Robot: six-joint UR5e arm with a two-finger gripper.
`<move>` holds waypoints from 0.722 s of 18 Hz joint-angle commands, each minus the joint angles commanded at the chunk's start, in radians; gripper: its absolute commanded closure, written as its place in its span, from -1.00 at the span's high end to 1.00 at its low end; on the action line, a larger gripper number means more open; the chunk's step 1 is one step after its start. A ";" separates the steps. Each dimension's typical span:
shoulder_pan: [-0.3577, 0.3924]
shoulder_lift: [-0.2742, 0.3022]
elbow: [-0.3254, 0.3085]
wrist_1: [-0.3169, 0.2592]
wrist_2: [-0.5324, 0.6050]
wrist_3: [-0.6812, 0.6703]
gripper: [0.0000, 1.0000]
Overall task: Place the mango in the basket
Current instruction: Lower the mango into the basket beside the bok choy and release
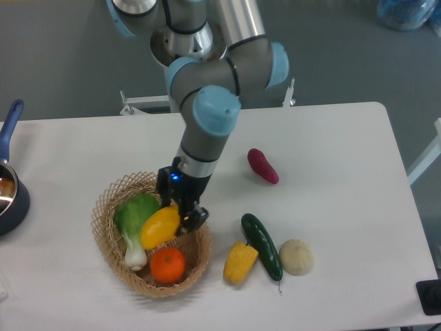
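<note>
The mango (160, 227), a glossy yellow oval, hangs tilted over the middle of the woven basket (110, 204). My gripper (173, 215) is shut on its upper right end, with the arm reaching down from the back. Whether the mango touches the basket's contents I cannot tell. Inside the basket lie a green leafy vegetable (135, 216) at the left and a round orange (168, 265) at the front.
Right of the basket lie a blocky yellow piece (240, 262), a dark green cucumber (262, 246) and a pale round bun-like item (295, 256). A dark red piece (263, 166) sits further back. A dark blue pot (9, 191) stands at the left edge.
</note>
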 joint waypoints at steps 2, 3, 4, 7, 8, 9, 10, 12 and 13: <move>-0.014 -0.012 -0.003 -0.002 0.000 0.000 -0.19; -0.015 -0.012 -0.008 -0.003 0.002 0.006 -0.19; -0.017 -0.011 -0.021 -0.003 0.002 0.029 -0.19; -0.015 -0.002 -0.060 -0.003 0.002 0.130 -0.19; -0.015 0.000 -0.064 -0.005 0.002 0.135 -0.19; -0.014 0.000 -0.069 -0.005 0.002 0.138 -0.19; -0.014 0.006 -0.077 -0.006 0.002 0.140 -0.19; -0.014 0.012 -0.090 -0.005 0.002 0.147 -0.19; -0.014 0.012 -0.091 -0.005 0.000 0.146 -0.17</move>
